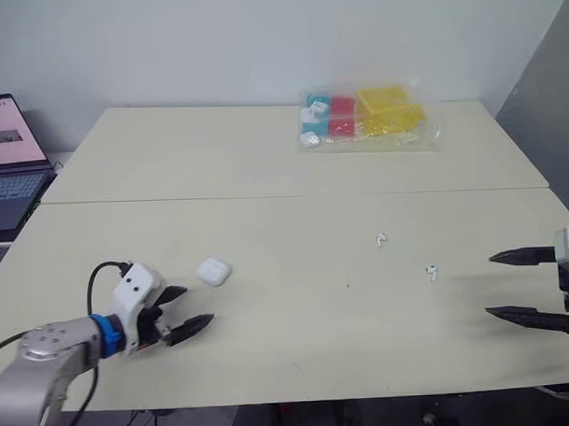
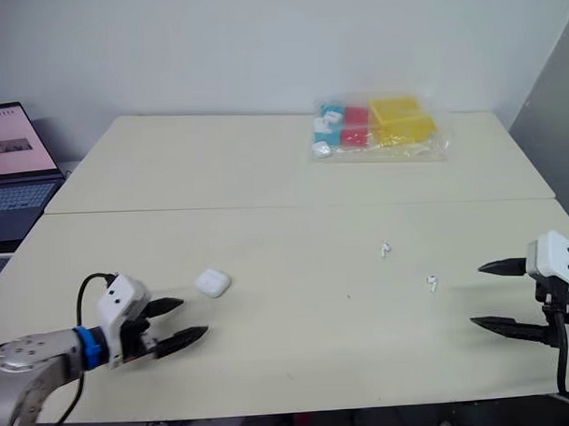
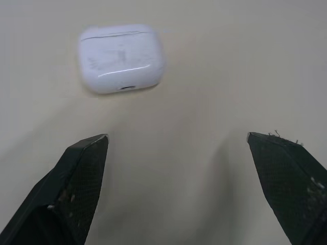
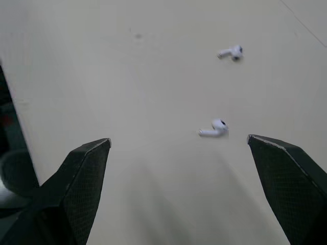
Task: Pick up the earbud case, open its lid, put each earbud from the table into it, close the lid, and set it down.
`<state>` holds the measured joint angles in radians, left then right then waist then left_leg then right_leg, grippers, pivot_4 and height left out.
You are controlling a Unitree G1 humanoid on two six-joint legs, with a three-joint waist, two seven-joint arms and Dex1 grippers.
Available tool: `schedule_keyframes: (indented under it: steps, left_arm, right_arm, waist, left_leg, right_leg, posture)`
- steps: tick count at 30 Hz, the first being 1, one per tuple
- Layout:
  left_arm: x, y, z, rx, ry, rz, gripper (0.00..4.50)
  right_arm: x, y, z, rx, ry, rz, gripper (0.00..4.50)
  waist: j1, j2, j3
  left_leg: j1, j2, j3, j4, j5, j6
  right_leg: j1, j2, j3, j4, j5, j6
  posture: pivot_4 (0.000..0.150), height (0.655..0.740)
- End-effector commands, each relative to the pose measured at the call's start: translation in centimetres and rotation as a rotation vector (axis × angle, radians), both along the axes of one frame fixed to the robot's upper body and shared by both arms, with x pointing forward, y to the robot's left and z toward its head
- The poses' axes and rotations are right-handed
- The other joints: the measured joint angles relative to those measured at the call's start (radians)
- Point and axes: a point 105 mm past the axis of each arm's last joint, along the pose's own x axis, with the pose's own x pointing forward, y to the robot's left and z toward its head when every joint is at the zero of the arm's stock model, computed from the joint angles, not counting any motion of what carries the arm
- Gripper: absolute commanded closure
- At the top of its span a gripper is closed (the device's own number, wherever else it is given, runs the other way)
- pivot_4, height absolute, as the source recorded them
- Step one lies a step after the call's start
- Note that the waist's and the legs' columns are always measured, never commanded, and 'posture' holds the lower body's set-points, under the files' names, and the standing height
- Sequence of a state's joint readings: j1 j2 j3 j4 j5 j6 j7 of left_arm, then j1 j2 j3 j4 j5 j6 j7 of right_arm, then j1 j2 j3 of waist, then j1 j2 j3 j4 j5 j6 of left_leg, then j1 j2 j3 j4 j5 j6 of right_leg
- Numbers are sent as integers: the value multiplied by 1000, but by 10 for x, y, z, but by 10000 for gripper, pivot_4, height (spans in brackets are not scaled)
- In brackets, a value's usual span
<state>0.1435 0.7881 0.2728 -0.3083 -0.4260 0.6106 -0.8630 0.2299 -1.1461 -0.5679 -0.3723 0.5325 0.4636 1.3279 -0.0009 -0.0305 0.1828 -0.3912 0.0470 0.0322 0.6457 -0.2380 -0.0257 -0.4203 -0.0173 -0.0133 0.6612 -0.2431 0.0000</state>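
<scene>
nothing lifted yet, every step ahead

left gripper (image 1: 196,307) hovers by the near edge of the table (image 1: 299,353), fingers spread wide, empty; right gripper (image 1: 490,283) at the near right, equally wide, holding nothing; the earbud case (image 1: 214,271) lies shut just beyond the left gripper; near earbud (image 1: 432,272) and far earbud (image 1: 382,239) lie loose right of centre; grasping, opening, loading, closing and setting down all remain (my reading); bare tabletop surrounds them; bag (image 1: 365,117) and laptop (image 1: 7,157) sit far off, well clear.
</scene>
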Motion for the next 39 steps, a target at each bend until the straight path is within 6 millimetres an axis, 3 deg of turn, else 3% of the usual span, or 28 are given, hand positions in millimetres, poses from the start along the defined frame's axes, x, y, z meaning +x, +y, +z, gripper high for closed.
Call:
schedule_keyframes:
  steps: [1,7,17,26,39]
  left_arm:
    - [12,-8,9,9,-65,49,0]
    - [16,-15,1,25,-63,59,0]
    - [25,-9,4,45,-57,23,0]
    - [44,-2,1,89,-50,-37,0]
    - [54,-10,-1,45,-4,-93,0]
  right_arm:
    - [-1,23,17,16,-30,92,261]
    - [4,55,29,55,-51,211,261]
    - [4,77,36,72,-50,316,261]
    - [5,92,38,98,-53,375,261]
    - [7,110,32,115,-56,426,261]
  waist:
    - [1,-1,0]
    - [-1,-1,0]
    - [0,-1,-1]
    - [1,-1,-1]
    - [2,-1,-1]
  left_leg:
    - [0,-1,0,0,0,0]
    - [2,-1,0,0,0,0]
    - [0,-1,0,0,0,0]
    - [0,-1,0,0,0,0]
    - [-1,0,0,0,0,0]
  right_leg:
    - [0,0,0,1,0,0]
    - [0,3,1,1,0,0]
    - [0,3,0,1,0,0]
    - [-1,3,0,1,0,0]
    - [-1,2,0,1,0,0]
  posture:
    - [1500,7359]
    - [1500,7359]
    - [1500,7359]
    - [1500,7359]
    - [1500,7359]
